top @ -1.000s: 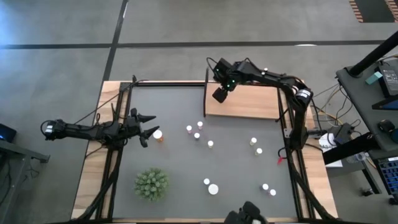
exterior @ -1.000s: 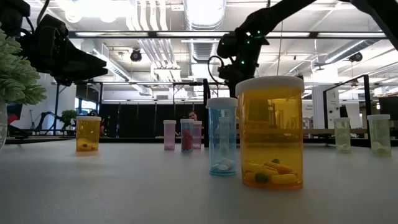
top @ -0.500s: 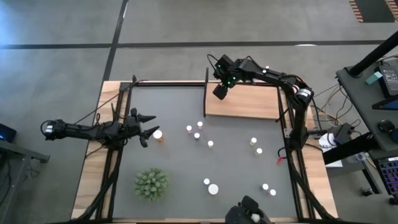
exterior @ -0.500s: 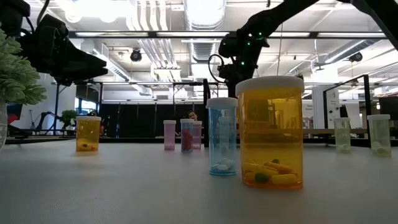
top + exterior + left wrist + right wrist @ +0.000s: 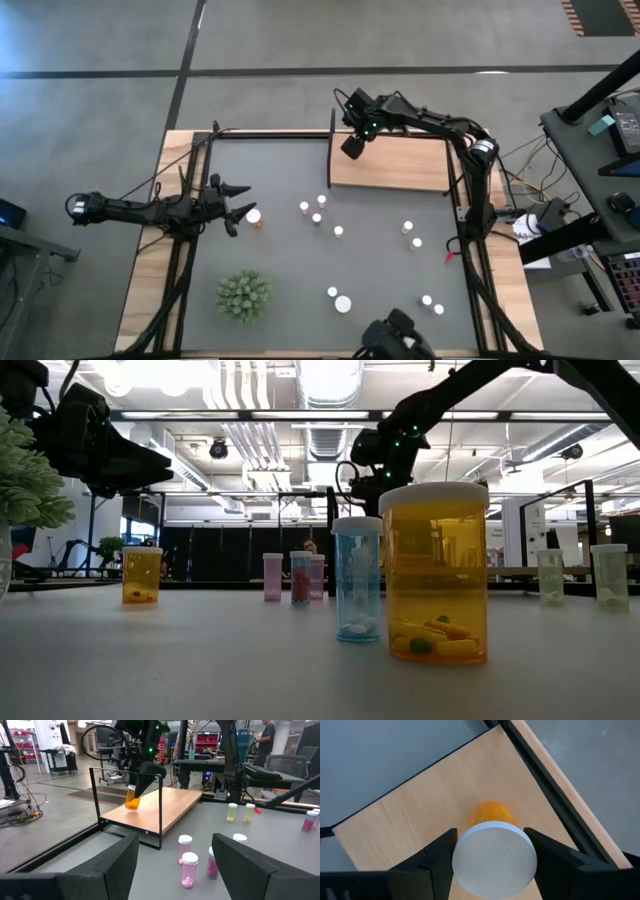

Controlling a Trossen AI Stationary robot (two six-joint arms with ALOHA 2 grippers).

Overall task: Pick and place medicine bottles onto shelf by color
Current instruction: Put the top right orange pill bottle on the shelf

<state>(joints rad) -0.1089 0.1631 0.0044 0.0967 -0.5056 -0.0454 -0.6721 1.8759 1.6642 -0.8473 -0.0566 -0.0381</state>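
Note:
My right gripper (image 5: 351, 148) is over the far left corner of the light-wood shelf (image 5: 400, 165), shut on an orange medicine bottle (image 5: 131, 800) with a white cap. My left gripper (image 5: 236, 201) is open and empty above the mat's left side, just left of an orange bottle (image 5: 254, 216) standing on its base. Several other bottles stand on the dark mat, among them pink ones (image 5: 317, 218) in the middle, pale ones (image 5: 407, 228) toward the right and a wide orange one (image 5: 434, 572) near the front edge. My right gripper pinches the orange bottle between its two fingers at the sides of the white cap (image 5: 495, 857). The fingers come from above, slanting down. The bottle hangs tilted below them, its orange bottom (image 5: 491, 812) toward the shelf board; whether it touches the board I cannot tell.
A green spiky plant (image 5: 243, 296) stands at the mat's near left. Thin black frame posts (image 5: 161, 807) rise at the shelf's corners. A black frame runs along the table's edges. A person's head (image 5: 395, 335) shows at the near edge.
My right gripper, still shut on the orange bottle, has edged a little toward the shelf's far left corner.

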